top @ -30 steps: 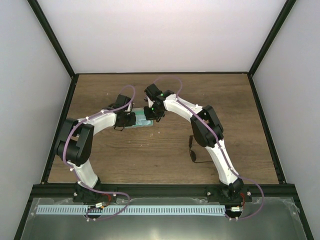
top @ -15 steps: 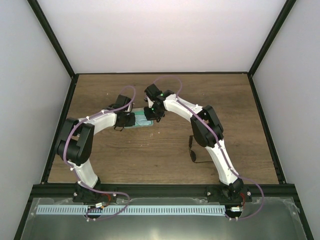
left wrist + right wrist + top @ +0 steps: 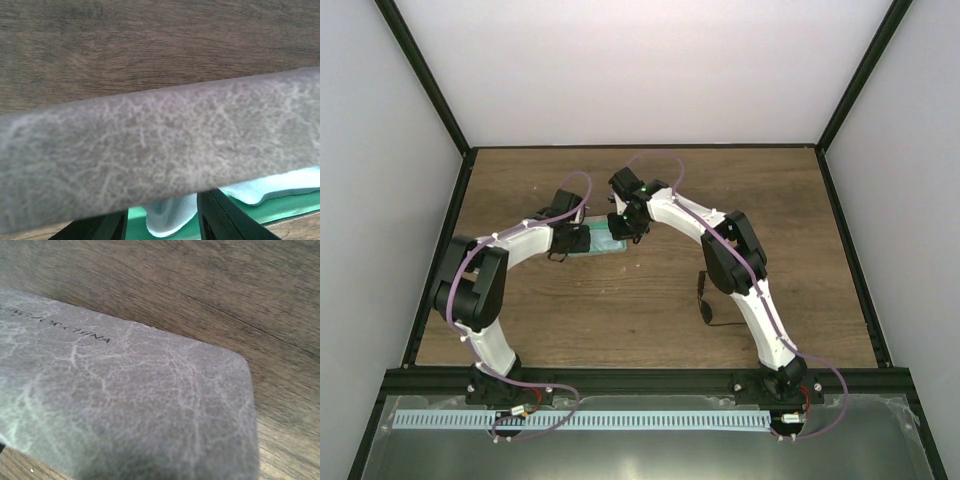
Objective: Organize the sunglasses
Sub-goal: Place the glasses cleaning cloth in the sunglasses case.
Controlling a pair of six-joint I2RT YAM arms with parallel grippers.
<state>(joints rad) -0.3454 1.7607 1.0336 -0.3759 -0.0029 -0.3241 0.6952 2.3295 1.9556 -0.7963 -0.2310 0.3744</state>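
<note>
Looking down on the table (image 3: pixel 520 320): left arm (image 3: pixel 480 290) and right arm (image 3: pixel 735 255) both bent inward, meeting over the case (image 3: pixel 603 246) toward the far middle. Open case, by the look of it: grey lid (image 3: pixel 160 150) raised across the left wrist view, green lining (image 3: pixel 280 207) and cloth (image 3: pixel 170 220) below it.

Not yet in the case: sunglasses (image 3: pixel 703 300), lying on the bare wood well apart from it, toward the right and the near edge, just beside the right arm and partly hidden by it. Long axis judged roughly near-to-far, one temple trailing off to the right; hard to be sure at this size. Nearer the right gripper (image 3: pixel 620 228) than the left gripper (image 3: pixel 582 240), so likely a job for the right arm: draw back toward the base and rightward, then come down across the frame.

Left gripper at the case's left end. Fingers (image 3: pixel 220 217) parted some way, with cloth and lining showing in the gap; tips hidden beneath the lid, so cannot tell whether pinching the case wall or merely standing free. Right gripper at the case's right end, close up against the lid, grey surface filling the right wrist view; no fingers to be seen there, but they are slightly open; cannot tell whether holding the lid.
</note>
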